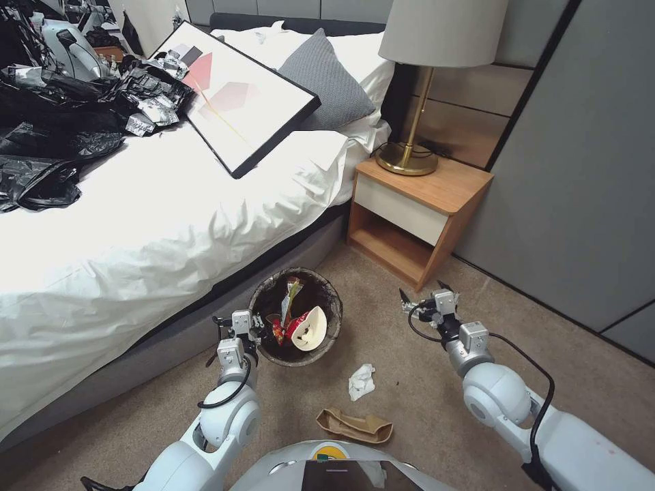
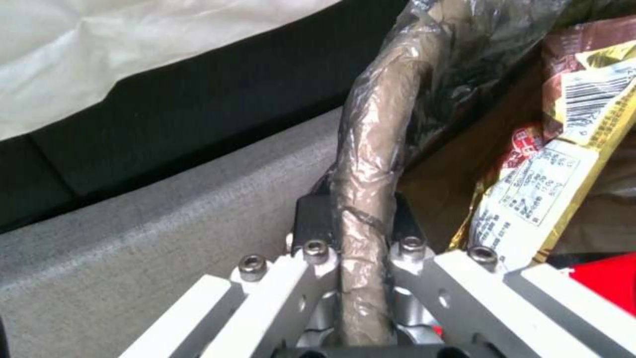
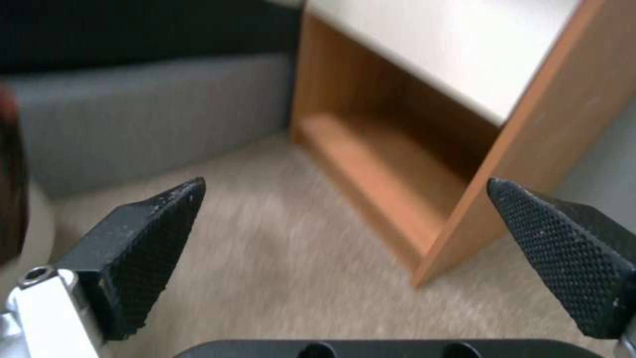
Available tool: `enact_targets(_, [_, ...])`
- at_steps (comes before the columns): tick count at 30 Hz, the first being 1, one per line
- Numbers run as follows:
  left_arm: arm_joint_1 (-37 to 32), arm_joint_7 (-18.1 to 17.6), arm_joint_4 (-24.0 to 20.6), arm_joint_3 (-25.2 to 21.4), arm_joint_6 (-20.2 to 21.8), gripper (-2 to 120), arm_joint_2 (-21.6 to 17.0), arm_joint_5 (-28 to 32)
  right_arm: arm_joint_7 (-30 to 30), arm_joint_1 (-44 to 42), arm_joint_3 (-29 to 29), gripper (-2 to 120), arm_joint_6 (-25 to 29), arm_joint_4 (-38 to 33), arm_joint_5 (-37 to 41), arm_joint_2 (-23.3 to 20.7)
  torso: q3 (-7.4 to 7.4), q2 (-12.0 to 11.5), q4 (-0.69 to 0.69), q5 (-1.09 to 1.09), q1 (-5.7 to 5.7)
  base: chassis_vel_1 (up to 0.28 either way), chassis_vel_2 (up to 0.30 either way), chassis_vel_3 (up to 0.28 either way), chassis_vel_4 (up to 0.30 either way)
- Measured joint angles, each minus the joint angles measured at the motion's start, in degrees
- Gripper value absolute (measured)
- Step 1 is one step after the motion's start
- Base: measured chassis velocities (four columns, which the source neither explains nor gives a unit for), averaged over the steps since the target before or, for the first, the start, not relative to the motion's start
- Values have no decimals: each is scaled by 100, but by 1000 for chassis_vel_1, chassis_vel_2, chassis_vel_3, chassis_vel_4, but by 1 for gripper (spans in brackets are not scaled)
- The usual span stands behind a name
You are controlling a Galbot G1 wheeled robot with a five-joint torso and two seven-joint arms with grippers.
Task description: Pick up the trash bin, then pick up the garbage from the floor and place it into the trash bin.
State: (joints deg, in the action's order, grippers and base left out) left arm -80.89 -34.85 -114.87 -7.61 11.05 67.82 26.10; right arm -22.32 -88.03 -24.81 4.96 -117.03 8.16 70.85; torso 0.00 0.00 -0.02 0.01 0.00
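The trash bin (image 1: 326, 290), round with a dark brown bag wrapped over its rim, stands beside the bed. My left gripper (image 1: 257, 326) is shut on its rim (image 2: 363, 199), one finger on each side of the bag-covered edge. Inside the bin lie a red-and-white paper cup (image 1: 308, 330) and yellow snack wrappers (image 2: 543, 194). On the carpet in front of me lie a crumpled white scrap (image 1: 361, 380) and a flat brown paper bag (image 1: 355, 426). My right gripper (image 1: 423, 299) hovers open over the carpet near the nightstand, its black fingertips (image 3: 156, 233) wide apart with nothing between them.
A wooden nightstand (image 1: 416, 204) with a brass lamp (image 1: 409, 153) stands right of the bed (image 1: 157, 232). A framed picture (image 1: 242, 102) and black plastic sheets (image 1: 61, 129) lie on the bed. A grey wall panel (image 1: 580, 170) closes off the right side.
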Motion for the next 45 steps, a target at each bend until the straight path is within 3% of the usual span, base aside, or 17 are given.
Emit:
enact_targets(1, [0, 0, 0, 0, 0, 2, 0, 0, 0, 0, 0, 100, 0, 0, 0, 0, 0, 0, 0, 0, 0, 0, 0, 0, 0])
enact_targets(3, [-27, -7, -30, -30, 0, 2, -48, 10, -49, 73, 170, 100, -161, 5, 382, -862, 0, 0, 4, -1, 0, 0, 0, 0, 0])
enact_targets(5, [-40, -6, -36, -47, 0, 2, -73, 16, -93, 189, 327, 100, -301, 33, 756, -1446, 0, 0, -1, 1, 0, 0, 0, 0, 0])
enact_targets(6, [-40, -6, -36, -47, 0, 2, -73, 16, -93, 189, 327, 100, -301, 33, 756, -1446, 0, 0, -1, 1, 0, 0, 0, 0, 0])
enact_targets(7, [-48, -12, -41, -57, -2, 2, -76, 16, -127, 259, 407, 100, -366, 54, 947, -1668, 0, 0, 5, 1, 0, 0, 0, 0, 0])
enact_targets(12, [-71, -29, -52, -80, -2, 2, -107, 24, -184, 770, 1135, 100, -753, 164, 2308, -2779, 0, 0, 2, 1, 0, 0, 0, 0, 0])
enact_targets(13, [-71, -29, -52, -80, -2, 2, -107, 24, -184, 770, 1135, 100, -753, 164, 2308, -2779, 0, 0, 2, 1, 0, 0, 0, 0, 0])
enact_targets(16, [-76, -38, -52, -106, -2, 2, -156, 49, 219, 1041, 1594, 100, -790, 426, 2895, -3518, 0, 0, 2, 0, 0, 0, 0, 0, 0])
enact_targets(19, [-85, -39, -51, -122, -9, 2, -186, 57, 612, 1160, 1853, 100, -790, 578, 3116, -3890, 0, 0, 2, -1, 0, 0, 0, 0, 0])
enact_targets(27, [-86, -41, -21, -152, -29, 2, -216, 68, 1481, 1778, 2594, 100, -634, 1054, 3030, -4084, 0, 0, 3, -2, 0, 0, 0, 0, 0])
enact_targets(34, [-31, -39, 32, -171, -34, 2, -206, 86, 2409, 2782, 3946, 100, 110, 1892, 2590, -3787, 1, 0, 2, -1, 0, 0, 0, 0, 0])
enact_targets(45, [40, -37, 99, -155, -34, 2, -141, 91, 2575, 3056, 4558, 100, 241, 2388, 2326, -3405, 0, 0, 2, -1, 0, 0, 0, 0, 0])
